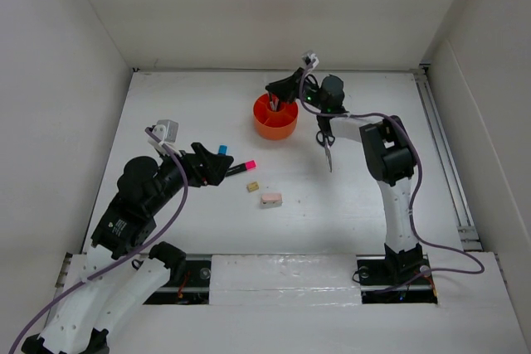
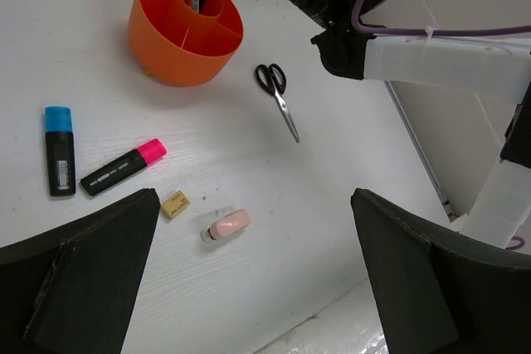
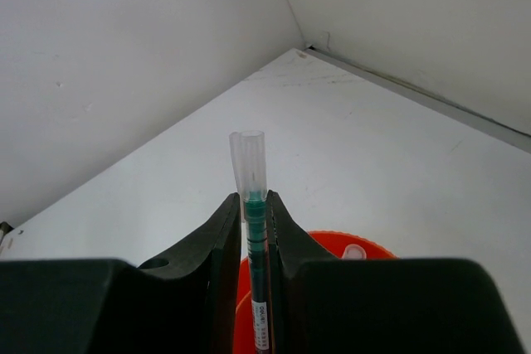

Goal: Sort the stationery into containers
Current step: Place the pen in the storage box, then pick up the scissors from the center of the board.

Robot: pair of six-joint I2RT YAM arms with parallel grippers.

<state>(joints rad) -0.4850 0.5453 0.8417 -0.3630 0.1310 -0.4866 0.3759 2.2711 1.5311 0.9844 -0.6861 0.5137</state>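
The round orange organiser [image 1: 275, 118] stands at the back middle of the table; it also shows in the left wrist view [image 2: 184, 26]. My right gripper [image 3: 254, 205] is shut on a slim dark pen [image 3: 249, 159] with a clear cap, held upright above the organiser's rim [image 3: 377, 248]. A second pen's cap [image 3: 355, 252] stands inside. My left gripper [image 2: 255, 196] is open and empty, above the table. Ahead of it lie the blue-capped highlighter [image 2: 58, 151], pink-capped highlighter [image 2: 123, 167], tan eraser [image 2: 175, 203], pinkish eraser [image 2: 228, 225] and scissors [image 2: 278, 97]. I cannot make out the pencil.
White walls close in the table on the left, back and right. A metal rail [image 1: 444, 155] runs along the right edge. The right arm [image 1: 386, 155] reaches over the scissors [image 1: 327, 143].
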